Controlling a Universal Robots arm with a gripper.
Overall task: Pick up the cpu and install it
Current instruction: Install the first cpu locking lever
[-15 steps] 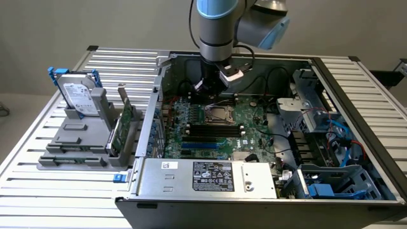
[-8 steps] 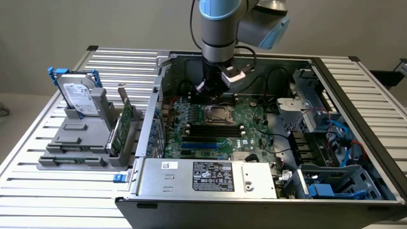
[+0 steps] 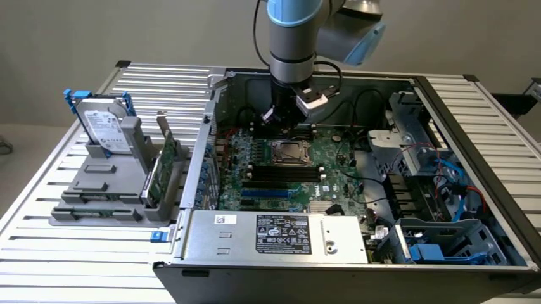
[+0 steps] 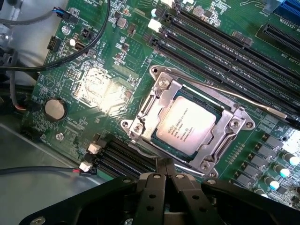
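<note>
Cpu (image 4: 186, 127) seated in motherboard socket (image 4: 234, 126), just beyond empty, closed pincer (image 4: 165, 174).

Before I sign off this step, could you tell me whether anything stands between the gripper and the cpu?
Nothing visible does. The cpu already lies in the socket frame on the motherboard, its metal top uncovered. The gripper sits shut just beside the frame, holding nothing.

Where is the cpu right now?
The cpu sits in the motherboard socket, framed by its metal bracket, between memory slots, close to the shut gripper.
</note>
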